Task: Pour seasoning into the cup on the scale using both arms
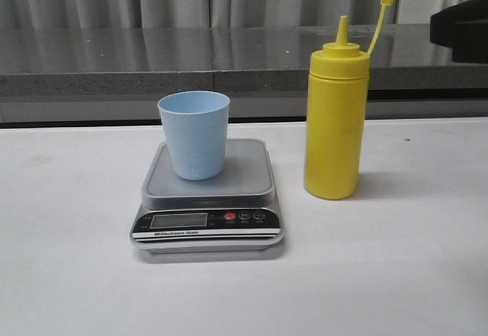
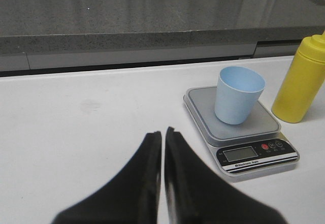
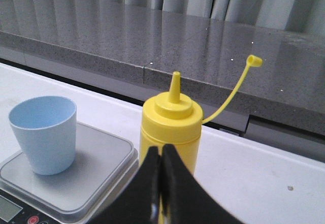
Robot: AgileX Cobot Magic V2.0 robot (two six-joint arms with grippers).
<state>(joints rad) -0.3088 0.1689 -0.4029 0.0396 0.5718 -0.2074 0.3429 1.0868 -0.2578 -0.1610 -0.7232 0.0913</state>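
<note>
The yellow seasoning bottle [image 1: 335, 123] stands upright on the white table just right of the scale [image 1: 207, 199], its cap hanging open on a thin strap [image 1: 379, 24]. The pale blue cup [image 1: 194, 134] stands upright on the scale's platform. In the left wrist view my left gripper [image 2: 163, 132] is shut and empty, above bare table to the near left of the scale [image 2: 238, 127] and cup [image 2: 237, 94]. In the right wrist view my right gripper [image 3: 161, 150] is shut and empty, in front of the bottle [image 3: 171, 125] and apart from it; the cup [image 3: 44, 132] lies to the left of the bottle. A black part of an arm [image 1: 461, 27] shows at the front view's right edge.
A grey stone ledge [image 1: 152, 62] runs along the back of the table, with curtains behind it. White tabletop [image 1: 69, 260] surrounds the scale and bottle.
</note>
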